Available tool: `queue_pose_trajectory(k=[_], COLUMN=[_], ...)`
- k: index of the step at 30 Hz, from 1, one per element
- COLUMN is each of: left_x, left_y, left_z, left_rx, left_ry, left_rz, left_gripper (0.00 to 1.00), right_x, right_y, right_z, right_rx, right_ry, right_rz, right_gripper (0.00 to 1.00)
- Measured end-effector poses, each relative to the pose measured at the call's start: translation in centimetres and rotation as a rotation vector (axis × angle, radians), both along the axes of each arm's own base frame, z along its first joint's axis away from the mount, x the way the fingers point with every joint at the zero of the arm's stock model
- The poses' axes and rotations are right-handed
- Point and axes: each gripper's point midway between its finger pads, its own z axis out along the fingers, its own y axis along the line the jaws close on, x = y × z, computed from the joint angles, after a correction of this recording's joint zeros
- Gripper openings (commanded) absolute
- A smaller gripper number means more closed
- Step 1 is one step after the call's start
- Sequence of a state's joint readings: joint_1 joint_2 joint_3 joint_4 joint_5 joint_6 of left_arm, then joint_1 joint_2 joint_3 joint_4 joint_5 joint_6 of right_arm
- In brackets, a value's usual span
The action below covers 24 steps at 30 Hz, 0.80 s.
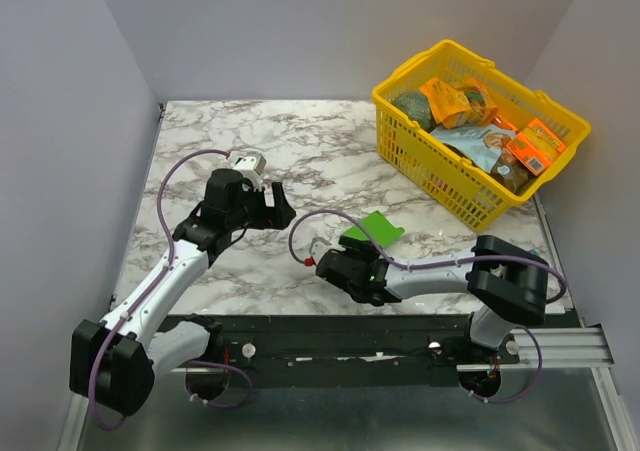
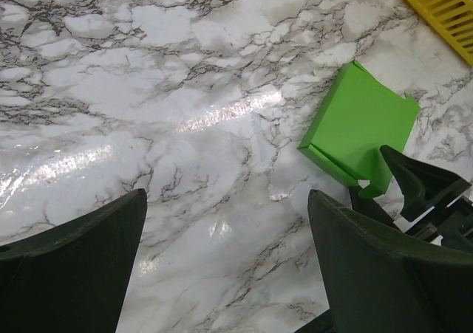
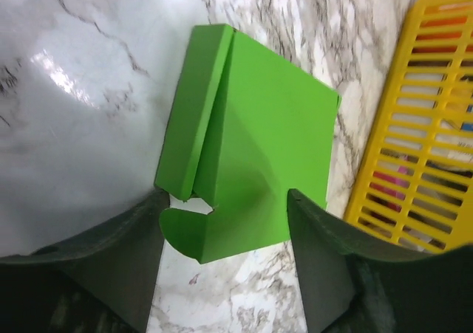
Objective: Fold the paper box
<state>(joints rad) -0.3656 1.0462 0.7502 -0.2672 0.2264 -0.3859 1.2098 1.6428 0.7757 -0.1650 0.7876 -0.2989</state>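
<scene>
Right jaws, spread, straddle the paper box [image 3: 255, 148], whose folded flap [image 3: 194, 104] shows at the wrist, not from above; left jaws gape.

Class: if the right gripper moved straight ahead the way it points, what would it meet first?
Most likely the paper box, already between the right gripper's open fingers, though depth is unclear.

Bolted to a black base rail [image 1: 330, 343] — left arm [image 1: 165, 276] and right arm [image 1: 440, 274] alike, white link shells between bulky black joint housings. Trailed from the rail upward by a thin purple cable [image 1: 166, 186] looping along each arm, with a grey-white camera block [image 1: 247, 163] at the left one's end farthest from the rail. Tipped with broad, matte, near-black fingers [image 2: 74, 266] — smooth wedges with rounded edges.
</scene>
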Motion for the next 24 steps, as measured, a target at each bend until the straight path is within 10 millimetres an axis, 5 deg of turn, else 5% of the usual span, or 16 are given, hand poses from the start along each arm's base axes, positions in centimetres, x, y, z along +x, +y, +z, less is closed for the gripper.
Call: queue_pose_trajectory(k=[7, 11, 14, 18, 24], left_x=[0.3, 0.4, 0.9, 0.9, 0.8], left_y=[0.7, 0.8, 0.8, 0.7, 0.8], left_z=[0.0, 0.0, 1.0, 1.6, 1.3], left_rx=[0.001, 0.003, -0.013, -0.024, -0.016], left_ry=[-0.003, -0.006, -0.048, -0.068, -0.062], left_rz=[0.013, 0.017, 0.02, 0.014, 0.013], left_gripper=[0.99, 0.99, 0.99, 0.99, 0.99], right_x=[2.0, 3.3, 3.2, 2.3, 1.1], right_y=[5.5, 9.6, 10.9, 10.7, 7.4], right_z=[0.3, 2.1, 3.0, 3.4, 5.1], right_rx=[0.048, 0.138, 0.173, 0.186, 0.239], right_ry=[-0.022, -0.037, -0.008, 0.044, 0.064], right_rz=[0.034, 0.037, 0.053, 0.077, 0.051], right_gripper=[0.62, 0.81, 0.86, 0.86, 0.87])
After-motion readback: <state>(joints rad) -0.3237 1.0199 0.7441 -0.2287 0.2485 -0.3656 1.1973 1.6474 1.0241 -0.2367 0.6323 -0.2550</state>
